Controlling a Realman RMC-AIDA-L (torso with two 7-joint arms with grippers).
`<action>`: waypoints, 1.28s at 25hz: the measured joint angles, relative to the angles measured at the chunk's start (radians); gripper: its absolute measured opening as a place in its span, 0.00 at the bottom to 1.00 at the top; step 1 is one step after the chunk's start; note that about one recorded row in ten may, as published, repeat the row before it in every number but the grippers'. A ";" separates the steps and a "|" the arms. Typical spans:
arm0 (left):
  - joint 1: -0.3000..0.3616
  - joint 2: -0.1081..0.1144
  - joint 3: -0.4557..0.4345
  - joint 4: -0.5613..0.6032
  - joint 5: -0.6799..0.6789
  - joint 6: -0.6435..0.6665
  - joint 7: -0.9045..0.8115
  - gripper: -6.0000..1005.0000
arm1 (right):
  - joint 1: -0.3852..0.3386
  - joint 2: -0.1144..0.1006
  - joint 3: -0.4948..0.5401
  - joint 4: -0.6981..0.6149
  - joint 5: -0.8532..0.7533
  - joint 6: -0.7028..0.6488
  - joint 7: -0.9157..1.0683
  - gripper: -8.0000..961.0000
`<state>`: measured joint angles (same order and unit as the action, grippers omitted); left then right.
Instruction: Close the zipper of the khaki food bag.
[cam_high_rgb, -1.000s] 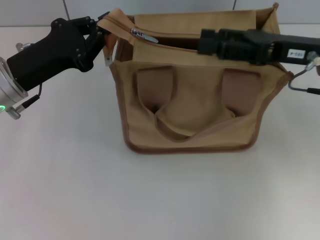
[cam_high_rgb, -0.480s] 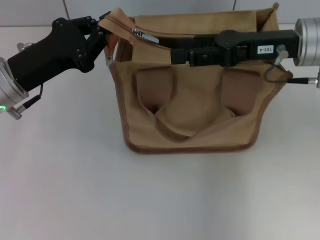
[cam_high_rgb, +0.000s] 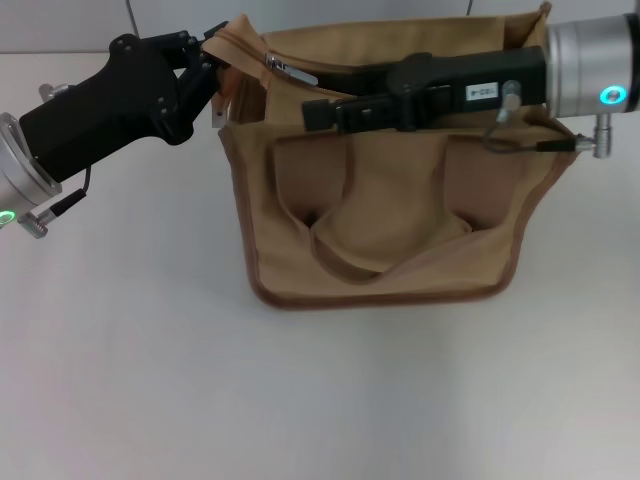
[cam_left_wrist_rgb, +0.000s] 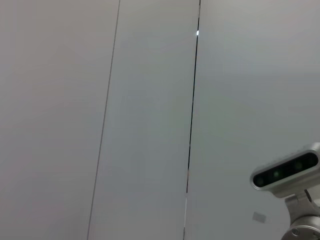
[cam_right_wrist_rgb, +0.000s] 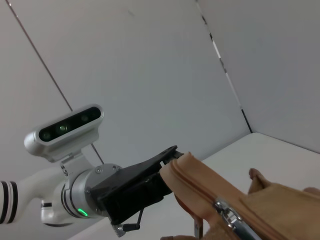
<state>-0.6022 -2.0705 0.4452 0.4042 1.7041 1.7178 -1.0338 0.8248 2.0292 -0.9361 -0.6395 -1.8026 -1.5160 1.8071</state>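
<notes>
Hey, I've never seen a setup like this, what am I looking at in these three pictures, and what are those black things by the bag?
It is a two-armed robot. The head view looks down on a white table with a khaki food bag whose top is open. The black things are its grippers. The left gripper pinches the bag's corner at the zipper end. The right gripper reaches along the opening toward the silver slider. The right wrist view shows that slider and the left gripper close up. The left wrist view shows wall and the right arm's wrist camera.

Boxy tan-khaki canvas food bag (cam_high_rgb: 390, 215) stands on tabletop (cam_high_rgb: 150, 380). Left tool (cam_high_rgb: 212, 55) at bag's left top corner; silver zipper slider (cam_high_rgb: 288, 70) just beside right tool (cam_high_rgb: 310, 112).
</notes>
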 joint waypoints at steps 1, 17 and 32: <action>-0.001 0.000 0.000 0.000 0.000 0.000 0.000 0.07 | 0.005 0.003 -0.011 -0.006 0.000 0.008 0.000 0.77; -0.011 0.000 -0.006 -0.001 0.000 0.000 -0.004 0.07 | -0.017 0.023 -0.042 -0.159 0.002 -0.064 0.020 0.76; -0.018 0.000 -0.007 -0.004 0.000 -0.006 -0.004 0.08 | -0.099 0.027 -0.025 -0.343 0.011 -0.106 0.100 0.74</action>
<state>-0.6197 -2.0709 0.4380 0.4007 1.7042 1.7119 -1.0376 0.7262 2.0562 -0.9615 -0.9822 -1.7920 -1.6222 1.9072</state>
